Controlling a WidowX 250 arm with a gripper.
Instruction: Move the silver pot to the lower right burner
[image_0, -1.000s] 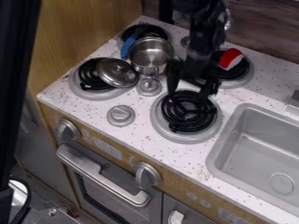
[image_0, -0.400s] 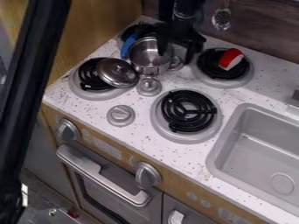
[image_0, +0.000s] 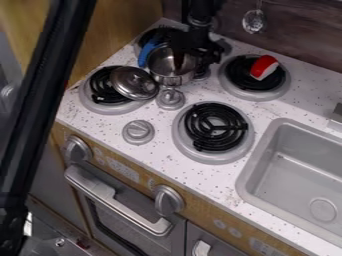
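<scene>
The black gripper hangs over the right side of the silver pot, open, with one finger down inside the pot and the other outside its right wall. The upright pot stands at the upper left, by the rear left burner, its upper right part hidden behind the gripper. The lower right burner, a black coil in a grey ring, lies bare at the centre.
A silver lid lies tilted on the front left burner. Beside the pot is a blue object. A red and white piece rests on the rear right burner. The sink is at right.
The gripper has moved from above the lower right burner up and left to the pot, then lowered at its right wall. The pot and lid have stayed put.
</scene>
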